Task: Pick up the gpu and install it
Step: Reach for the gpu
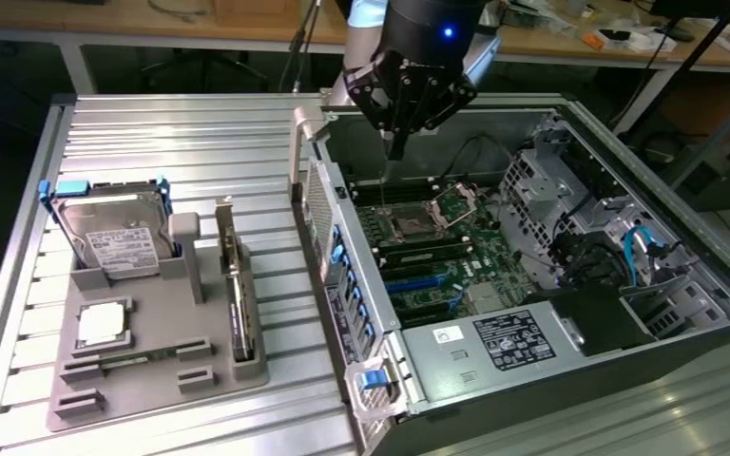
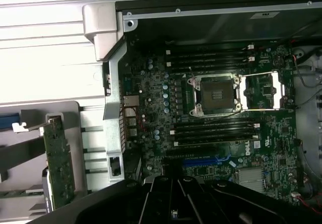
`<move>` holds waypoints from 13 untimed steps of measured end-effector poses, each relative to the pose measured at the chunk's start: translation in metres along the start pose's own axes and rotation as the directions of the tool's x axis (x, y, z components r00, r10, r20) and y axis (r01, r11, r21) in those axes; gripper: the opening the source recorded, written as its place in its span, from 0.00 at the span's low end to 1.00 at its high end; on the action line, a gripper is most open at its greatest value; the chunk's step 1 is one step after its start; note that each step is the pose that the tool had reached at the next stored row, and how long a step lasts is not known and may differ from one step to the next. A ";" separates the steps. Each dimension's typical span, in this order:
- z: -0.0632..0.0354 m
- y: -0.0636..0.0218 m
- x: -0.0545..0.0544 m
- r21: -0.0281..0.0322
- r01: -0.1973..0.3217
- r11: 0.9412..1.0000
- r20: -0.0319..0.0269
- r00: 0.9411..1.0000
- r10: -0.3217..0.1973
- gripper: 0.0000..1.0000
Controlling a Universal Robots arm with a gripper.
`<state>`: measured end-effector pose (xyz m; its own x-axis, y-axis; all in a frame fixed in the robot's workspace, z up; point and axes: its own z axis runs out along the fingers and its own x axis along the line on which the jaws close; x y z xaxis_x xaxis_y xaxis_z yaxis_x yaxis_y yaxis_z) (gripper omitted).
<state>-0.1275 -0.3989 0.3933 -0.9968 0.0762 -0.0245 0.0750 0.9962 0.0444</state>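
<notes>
Slots in the grey holder (image 1: 149, 399) keep each part apart and easy to reach: it sits outside the open computer case (image 1: 318, 218), just beside the case on the exterior view's left. The gpu (image 1: 235, 285) stands on edge in one of those slots, nearest the case wall, so its top edge is free for a grasp from above. The hard drive (image 1: 111, 237) leans upright farther from the case, and a processor chip (image 1: 103, 323) lies flat in its own pocket. The case itself lies on its side with the cover off, leaving the motherboard (image 1: 441, 256) and its empty processor socket (image 1: 413, 226) facing up and exposed.

The gripper (image 1: 394, 150) hangs inside the case opening, over the far end of the motherboard, pointing straight down. Its fingers are pressed together with no gap between them and nothing in them – they touch neither board nor card. The gpu has not yet been picked up, and it is well apart from the gripper, on the other side of the case wall
</notes>
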 end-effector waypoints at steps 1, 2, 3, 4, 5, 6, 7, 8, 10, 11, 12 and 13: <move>-0.0001 -0.0002 0.002 0.000 0.000 1.000 0.000 1.000 0.000 0.11; -0.0001 -0.0003 0.004 0.000 0.000 1.000 0.000 1.000 0.000 0.11; -0.0002 -0.0005 0.007 0.000 0.000 1.000 0.000 1.000 0.000 0.11; -0.0003 -0.0007 0.010 0.000 0.000 1.000 0.000 1.000 0.000 0.11; -0.0004 -0.0010 0.013 0.000 0.000 1.000 0.000 1.000 0.000 0.11; -0.0004 -0.0011 0.015 0.000 0.000 1.000 0.000 1.000 0.000 0.11; -0.0005 -0.0013 0.018 0.000 0.000 1.000 0.000 1.000 0.000 0.11; -0.0006 -0.0016 0.021 0.000 0.000 1.000 0.000 1.000 0.000 0.11; -0.0007 -0.0020 0.027 0.000 0.000 1.000 0.000 1.000 0.000 0.11; -0.0008 -0.0022 0.030 0.000 0.000 1.000 0.000 1.000 0.000 0.11; -0.0009 -0.0025 0.033 0.000 0.000 1.000 0.000 1.000 0.000 0.11; -0.0010 -0.0028 0.037 0.000 0.000 1.000 0.000 1.000 0.000 0.11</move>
<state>-0.1642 -0.3990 0.3933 -0.9968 0.0761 -0.0245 0.0750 0.9962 0.0444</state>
